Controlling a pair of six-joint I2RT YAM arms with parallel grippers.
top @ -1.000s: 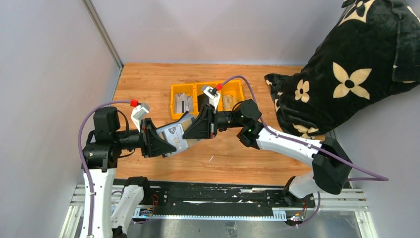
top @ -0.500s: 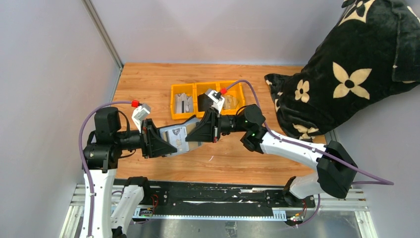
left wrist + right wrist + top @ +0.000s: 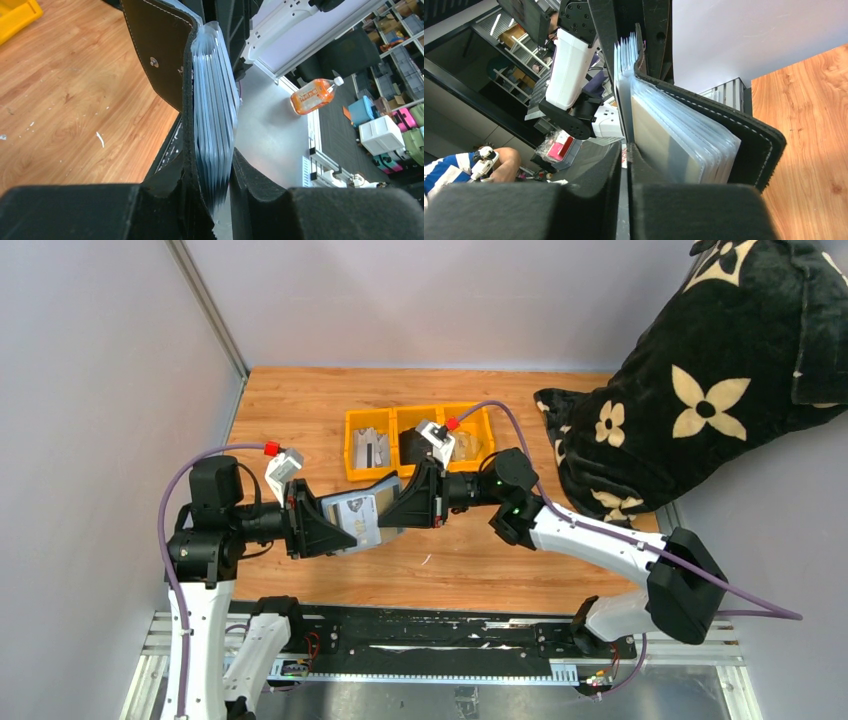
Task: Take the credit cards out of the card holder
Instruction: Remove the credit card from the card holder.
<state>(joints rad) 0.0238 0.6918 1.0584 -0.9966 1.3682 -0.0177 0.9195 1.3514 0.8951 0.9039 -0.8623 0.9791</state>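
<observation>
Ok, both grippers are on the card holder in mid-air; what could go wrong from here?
The right gripper pinches just a thin leaf of the holder; it may be only plastic sleeve, so pulling could extract nothing.
The left gripper clamps the whole sleeve stack with the cover, which may pin the cards inside.
The holder hangs above the table; a slip drops it.

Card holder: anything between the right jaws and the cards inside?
Only the card holder's own clear sleeves: a tan card shows through them. The right gripper is shut on a thin leaf at their edge. Nothing else intervenes.
</observation>
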